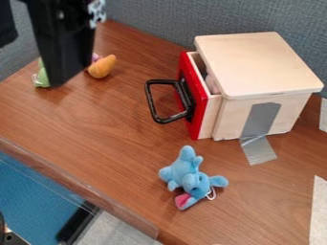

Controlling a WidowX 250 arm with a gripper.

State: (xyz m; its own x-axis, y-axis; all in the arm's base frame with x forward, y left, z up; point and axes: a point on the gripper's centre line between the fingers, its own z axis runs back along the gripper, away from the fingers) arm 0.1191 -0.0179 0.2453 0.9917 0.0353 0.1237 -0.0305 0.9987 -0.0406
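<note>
Your gripper (62,52) hangs at upper left, near the orange toy (102,67); you cannot tell whether it is wide or narrow. The drawer (200,114) stands partly open, something pinkish (211,84) inside; the blue toy (186,173) lies outside, on the bench (108,129).

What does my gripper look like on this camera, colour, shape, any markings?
The gripper is matte black, in long, blocky, straight-edged parts. A white-patterned patch marks its upper side, and a small round spot sits near the top.
</note>
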